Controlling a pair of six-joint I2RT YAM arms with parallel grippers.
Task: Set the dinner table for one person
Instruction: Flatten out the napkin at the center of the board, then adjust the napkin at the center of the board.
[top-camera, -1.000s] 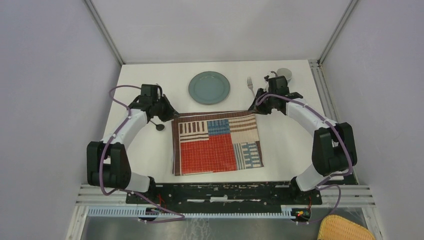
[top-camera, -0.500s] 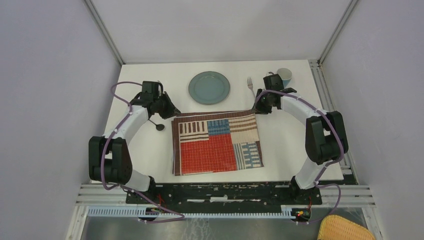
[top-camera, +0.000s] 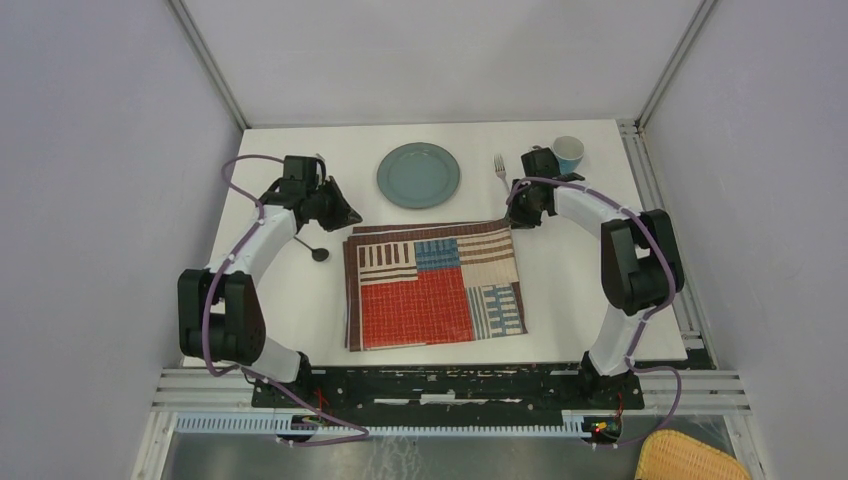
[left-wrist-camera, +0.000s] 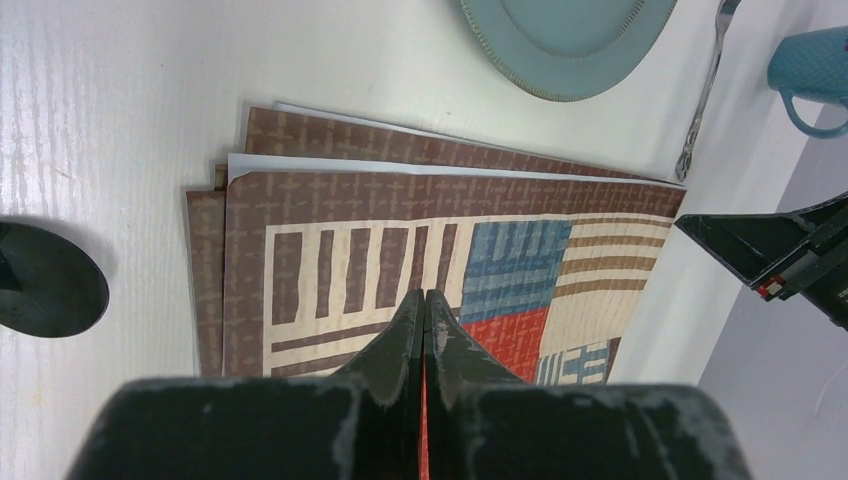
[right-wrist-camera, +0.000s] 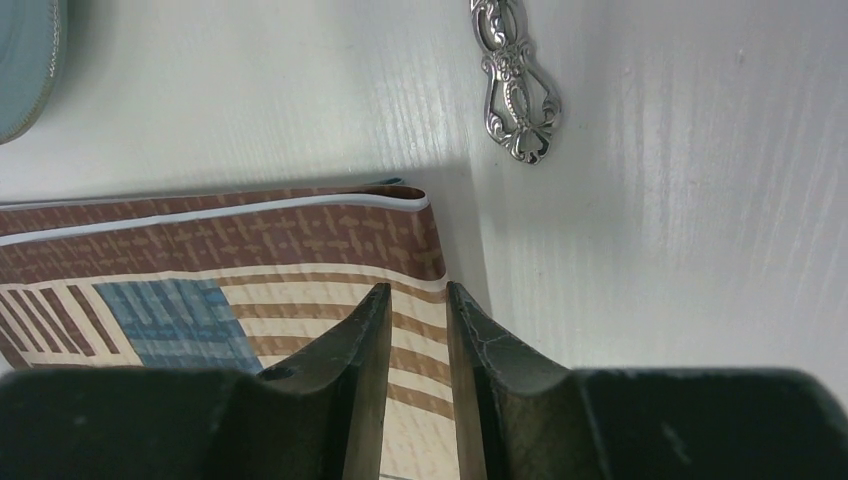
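White and matte, the counter runs from the arm bases to the back wall, and everything sits on it. The striped patchwork placemat lies flat at its middle, towards the near side. We see the left hand over the mat's far left corner with its fingers pressed together on nothing. The right hand hangs over the far right corner, its fingers parted by a narrow gap that shows only cloth beneath, so it holds nothing either.

We judge that the coming move turns on the placemat. The green plate lies just beyond the mat's far edge, between the two hands and somewhat nearer the left one. The fork lies just beyond the right hand, its long axis running away from the arms. The blue cup stands further back on that same side. A black spoon rests beside the mat's left edge, on the near side of the left hand.

From above, the right hand covers at most the end of the fork's handle, and its wrist view shows only the ornate handle end. The left wrist view cuts off the plate and the cup. The mat's far edge shows several layers, and we cannot tell whether it is one folded cloth or a stack.
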